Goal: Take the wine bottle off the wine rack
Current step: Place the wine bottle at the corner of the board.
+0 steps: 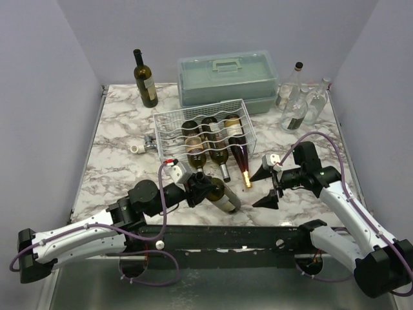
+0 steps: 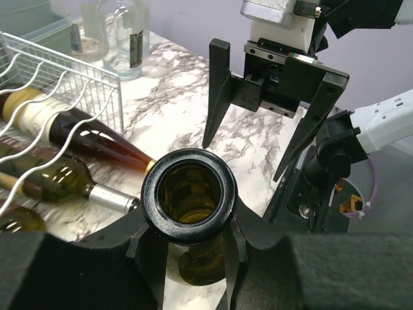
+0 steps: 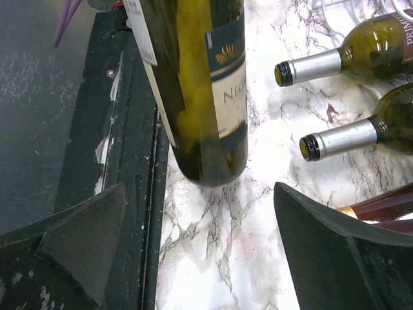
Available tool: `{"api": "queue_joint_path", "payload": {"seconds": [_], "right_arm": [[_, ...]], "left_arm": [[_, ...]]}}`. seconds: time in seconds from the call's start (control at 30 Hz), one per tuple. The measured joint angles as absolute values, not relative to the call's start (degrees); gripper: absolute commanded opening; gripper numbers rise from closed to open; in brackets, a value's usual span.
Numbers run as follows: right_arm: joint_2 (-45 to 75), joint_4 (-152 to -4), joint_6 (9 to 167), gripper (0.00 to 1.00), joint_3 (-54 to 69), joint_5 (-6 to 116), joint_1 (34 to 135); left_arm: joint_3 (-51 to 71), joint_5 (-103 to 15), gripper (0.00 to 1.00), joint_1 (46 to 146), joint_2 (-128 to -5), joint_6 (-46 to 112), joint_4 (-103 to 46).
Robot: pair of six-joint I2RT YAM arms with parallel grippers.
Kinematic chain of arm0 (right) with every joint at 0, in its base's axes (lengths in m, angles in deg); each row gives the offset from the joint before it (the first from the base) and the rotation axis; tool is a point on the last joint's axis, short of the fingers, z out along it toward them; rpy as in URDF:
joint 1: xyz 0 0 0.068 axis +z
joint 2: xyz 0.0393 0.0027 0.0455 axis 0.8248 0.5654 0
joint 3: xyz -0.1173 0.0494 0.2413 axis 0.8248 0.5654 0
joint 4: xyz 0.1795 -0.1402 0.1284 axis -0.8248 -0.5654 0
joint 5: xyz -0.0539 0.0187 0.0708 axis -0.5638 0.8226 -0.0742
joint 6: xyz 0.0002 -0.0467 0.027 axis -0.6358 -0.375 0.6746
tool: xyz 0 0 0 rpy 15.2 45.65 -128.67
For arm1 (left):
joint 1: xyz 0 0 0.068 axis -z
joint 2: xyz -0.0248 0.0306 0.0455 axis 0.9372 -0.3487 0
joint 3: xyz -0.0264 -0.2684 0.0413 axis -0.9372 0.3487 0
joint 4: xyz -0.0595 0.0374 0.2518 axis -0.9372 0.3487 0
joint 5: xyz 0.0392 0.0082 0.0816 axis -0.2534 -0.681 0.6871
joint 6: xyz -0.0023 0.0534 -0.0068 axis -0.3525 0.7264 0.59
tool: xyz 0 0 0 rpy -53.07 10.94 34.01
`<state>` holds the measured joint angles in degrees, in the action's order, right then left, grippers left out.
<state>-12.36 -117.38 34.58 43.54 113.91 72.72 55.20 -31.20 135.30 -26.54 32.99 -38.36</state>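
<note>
The white wire wine rack point(image 1: 169, 129) stands mid-table with three bottles point(image 1: 213, 139) lying in its grooves, necks poking out toward me. In front of it, my left gripper point(image 1: 201, 187) is shut on the neck of a green wine bottle point(image 1: 224, 195), clear of the rack. The left wrist view looks down on that bottle's open mouth point(image 2: 189, 194), pinched between the fingers of the left gripper point(image 2: 190, 242). My right gripper point(image 1: 259, 188) stands open, facing the bottle's base point(image 3: 203, 155) a short way off. Nothing lies between the fingers of the right gripper point(image 3: 200, 239).
A grey-green plastic case point(image 1: 226, 77) sits behind the rack. A dark upright bottle point(image 1: 145, 81) stands at the back left, clear glass bottles point(image 1: 297, 97) at the back right. A small white piece point(image 1: 137, 148) lies left of the rack. A black beam point(image 1: 226, 236) runs along the near edge.
</note>
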Motion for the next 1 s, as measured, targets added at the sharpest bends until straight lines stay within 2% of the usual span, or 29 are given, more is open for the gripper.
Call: {"api": "queue_joint_path", "payload": {"seconds": [0.57, 1.0], "right_arm": [[-12.4, -117.3, 35.1, 0.99, 43.3, 112.1, 72.7], [-12.4, -116.5, 35.7, 0.99, 43.3, 111.2, 72.7]], "left_arm": [[31.3, -21.6, 0.0, 134.8, -26.2, 37.8, -3.8], [18.9, -18.3, 0.0, 122.3, -29.2, 41.1, 7.7]]}}
